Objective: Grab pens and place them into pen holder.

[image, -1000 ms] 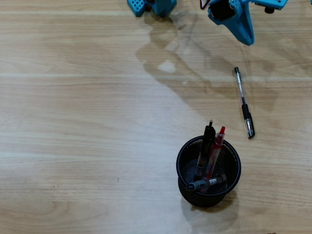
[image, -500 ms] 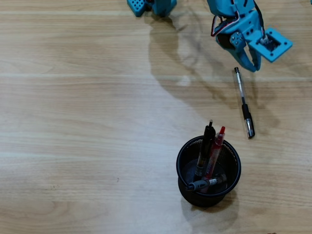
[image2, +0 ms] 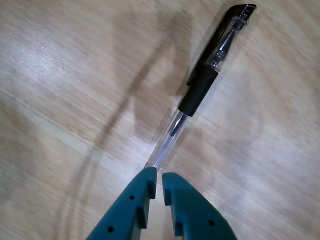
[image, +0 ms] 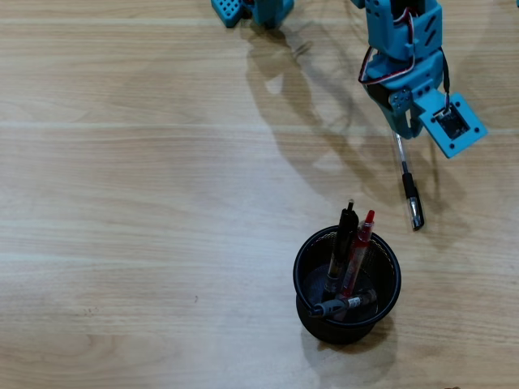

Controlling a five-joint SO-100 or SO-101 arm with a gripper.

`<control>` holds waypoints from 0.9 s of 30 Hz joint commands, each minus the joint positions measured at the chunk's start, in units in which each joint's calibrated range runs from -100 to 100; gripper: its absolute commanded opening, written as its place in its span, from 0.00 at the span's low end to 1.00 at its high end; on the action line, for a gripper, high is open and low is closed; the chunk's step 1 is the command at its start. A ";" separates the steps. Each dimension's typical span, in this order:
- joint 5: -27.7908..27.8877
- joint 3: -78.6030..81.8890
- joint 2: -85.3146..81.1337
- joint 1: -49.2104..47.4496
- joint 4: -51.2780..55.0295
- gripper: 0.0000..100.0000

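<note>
A clear pen with a black cap point(image: 411, 193) lies on the wooden table, right of centre in the overhead view. My teal gripper point(image: 399, 130) hovers over its upper, clear end. In the wrist view the same pen point(image2: 200, 85) runs up and right from my gripper point(image2: 159, 176), and its clear barrel passes under the left fingertip. The jaws stand nearly together with only a thin slit and nothing between them. Lower down stands the black mesh pen holder point(image: 298, 271), holding a black pen point(image: 347, 223), a red pen point(image: 366, 231) and a grey pen point(image: 336, 306).
Part of another teal arm point(image: 251, 10) sits at the top edge of the overhead view. Bare light wood point(image: 146, 203) stretches to the left of the pen holder and the pen.
The gripper has come down from the top edge toward the lying pen and now covers its upper end. The pen and the holder have not moved.
</note>
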 commanded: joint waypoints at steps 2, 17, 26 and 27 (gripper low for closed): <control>-0.29 -6.65 2.49 0.02 0.25 0.03; -5.93 -8.72 9.21 0.47 -1.82 0.14; -8.47 -8.72 14.59 -0.80 -7.15 0.14; -8.62 -8.72 15.01 -0.80 -7.15 0.14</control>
